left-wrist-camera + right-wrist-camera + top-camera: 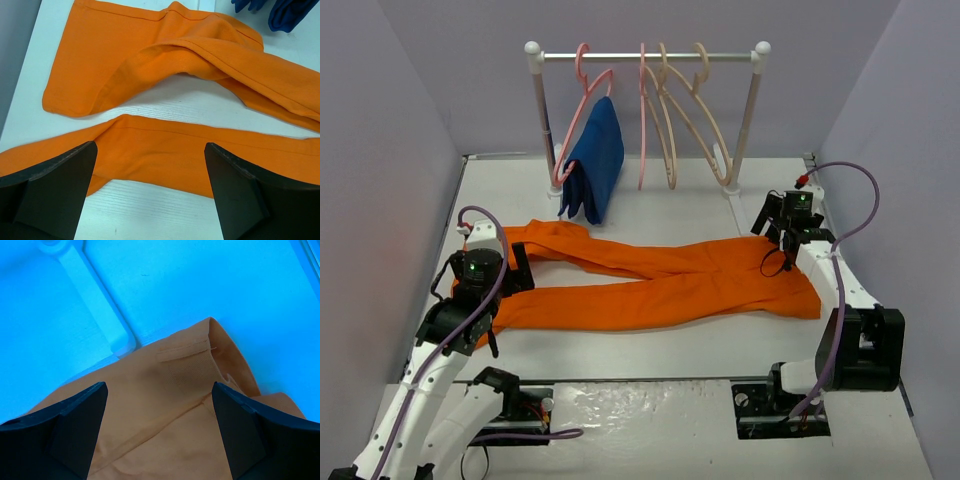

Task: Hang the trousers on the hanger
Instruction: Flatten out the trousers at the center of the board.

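Your left gripper (150, 150) hovers wide open and empty over the trousers (660, 285), your right gripper (160, 387) likewise over their waistband. The hanger (705, 120) hangs on the rail (650, 57).

The left gripper (150, 155) is hovering, jaws apart, over the trousers' (650, 285) cuffs; the right gripper (160, 392) is hovering, likewise spread, over their waistband.

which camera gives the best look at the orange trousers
Top external: the whole trousers lie spread across the table, waist on the right side, legs to the left. Left wrist shows only the two leg ends; right wrist only a waistband corner with a belt loop, tinted pale.
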